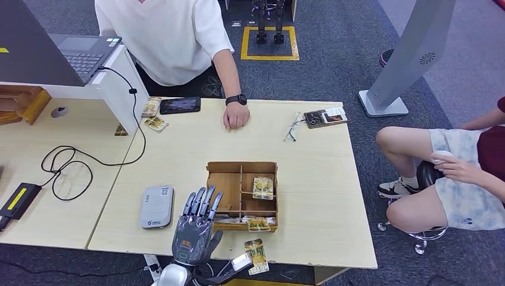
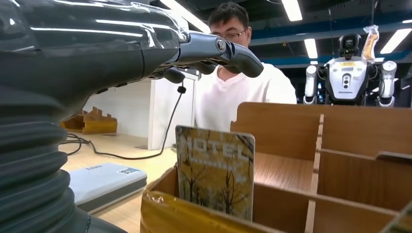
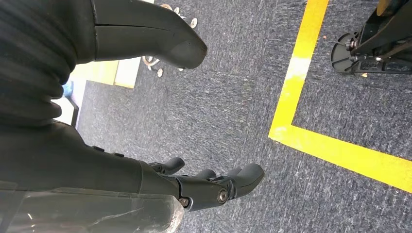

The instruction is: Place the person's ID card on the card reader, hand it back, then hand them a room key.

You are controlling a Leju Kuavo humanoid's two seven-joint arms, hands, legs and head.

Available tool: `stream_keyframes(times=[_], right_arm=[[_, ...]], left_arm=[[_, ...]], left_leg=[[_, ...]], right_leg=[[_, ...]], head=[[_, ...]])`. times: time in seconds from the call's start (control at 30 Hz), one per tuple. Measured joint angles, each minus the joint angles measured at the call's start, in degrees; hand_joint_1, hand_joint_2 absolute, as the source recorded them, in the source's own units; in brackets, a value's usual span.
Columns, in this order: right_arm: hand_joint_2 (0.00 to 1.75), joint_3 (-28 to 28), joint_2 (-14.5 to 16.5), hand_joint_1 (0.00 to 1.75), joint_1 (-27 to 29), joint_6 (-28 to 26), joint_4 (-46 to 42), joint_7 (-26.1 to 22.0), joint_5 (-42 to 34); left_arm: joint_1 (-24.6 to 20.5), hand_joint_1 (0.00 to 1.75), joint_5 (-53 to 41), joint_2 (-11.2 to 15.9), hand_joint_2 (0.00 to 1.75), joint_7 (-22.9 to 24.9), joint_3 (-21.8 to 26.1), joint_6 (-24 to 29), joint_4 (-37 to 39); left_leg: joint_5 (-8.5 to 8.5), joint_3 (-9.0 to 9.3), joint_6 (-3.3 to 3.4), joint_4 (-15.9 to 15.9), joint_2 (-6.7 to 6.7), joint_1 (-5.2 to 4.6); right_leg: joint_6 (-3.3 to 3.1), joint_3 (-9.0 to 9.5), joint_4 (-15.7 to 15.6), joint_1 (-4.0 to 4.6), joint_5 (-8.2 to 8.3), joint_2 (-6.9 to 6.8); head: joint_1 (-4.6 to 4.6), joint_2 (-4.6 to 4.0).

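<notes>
Dark blue-grey carpet [image 1: 333, 77] with a yellow taped square surrounds our pale wooden worktop [image 1: 309, 196]. On it stands a brown wooden divided tray [image 1: 229, 185] with a yellow-patterned hotel key card [image 1: 262, 187] lying in one compartment; in our left wrist view another such key card [image 2: 215, 170] stands upright against the tray's near wall. Our left hand [image 1: 193, 229] hovers at the near left corner of the tray, fingers stretched out and apart, holding nothing. Just left of it lies a pale grey rounded card reader [image 1: 157, 206]. A person in a white shirt [image 1: 164, 36] rests a closed fist [image 1: 236, 115] on the far edge of the worktop. Our right hand [image 3: 214, 187] hangs over the carpet, fingers loosely apart and empty. We cannot tell which card is the ID card.
</notes>
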Motion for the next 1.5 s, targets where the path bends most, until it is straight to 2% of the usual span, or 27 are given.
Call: stream_keyframes(times=[0.43, 0.5, 0.53, 0.63, 0.67, 0.7, 1.5], right_arm=[[1.75, -0.11, -0.14, 0.0, 0.09, -0.1, 0.0, -0.09, -0.03], [1.75, -0.15, -0.16, 0.0, 0.12, -0.1, 0.0, -0.1, -0.04], [1.75, -0.18, -0.16, 0.0, 0.14, -0.1, 0.0, -0.11, -0.04], [1.75, -0.32, -0.17, 0.0, 0.19, -0.14, 0.0, -0.12, -0.04], [1.75, -0.39, -0.17, 0.0, 0.2, -0.16, 0.0, -0.12, -0.04], [1.75, -0.44, -0.17, 0.0, 0.21, -0.18, 0.0, -0.12, -0.04], [1.75, -1.16, -0.17, 0.0, 0.3, -0.37, -0.07, -0.87, 0.02]], left_arm=[[-1.32, 0.0, 0.0, 0.19, 1.75, 0.35, -2.18, 0.0, 4.34], [-1.32, 0.08, 0.01, 0.18, 1.75, 0.35, -2.19, 0.0, 4.49], [-1.32, 0.27, 0.04, 0.16, 1.75, 0.3, -2.19, 0.0, 4.54], [-1.3, 1.43, 0.16, 0.09, 1.75, -0.18, -2.18, 0.0, 4.62], [-1.29, 1.68, 0.2, 0.08, 1.75, -0.35, -2.18, 0.0, 4.62], [-1.29, 1.75, 0.25, 0.07, 1.75, -0.49, -2.18, 0.0, 4.62], [-0.57, 1.75, 1.34, -1.05, 1.75, -3.34, -0.51, 0.01, 3.29]], left_leg=[[0.0, 0.0, 0.0, 0.0, 0.0, 0.0], [0.0, 0.0, 0.0, 0.0, 0.0, 0.0], [0.0, 0.0, 0.0, 0.0, 0.0, 0.0], [0.0, -0.01, 0.0, 0.0, 0.0, 0.0], [0.0, -0.01, 0.0, 0.0, 0.0, 0.0], [0.0, -0.01, 0.0, 0.0, 0.0, 0.0], [0.0, 0.05, 0.0, 0.0, -0.01, 0.0]], right_leg=[[0.0, 0.0, 0.0, 0.0, 0.0, 0.0], [0.0, 0.0, 0.0, 0.0, 0.0, 0.0], [0.0, 0.0, 0.0, 0.0, 0.0, 0.0], [0.0, 0.0, 0.0, 0.0, 0.0, 0.0], [0.0, 0.0, 0.0, 0.0, 0.0, 0.0], [0.0, 0.0, 0.0, 0.0, 0.0, 0.0], [0.0, 0.09, 0.0, 0.0, 0.0, -0.01]], head=[[0.01, 0.0], [0.01, 0.0], [0.01, 0.0], [0.01, 0.0], [0.01, 0.0], [0.01, 0.0], [0.01, 0.0]])
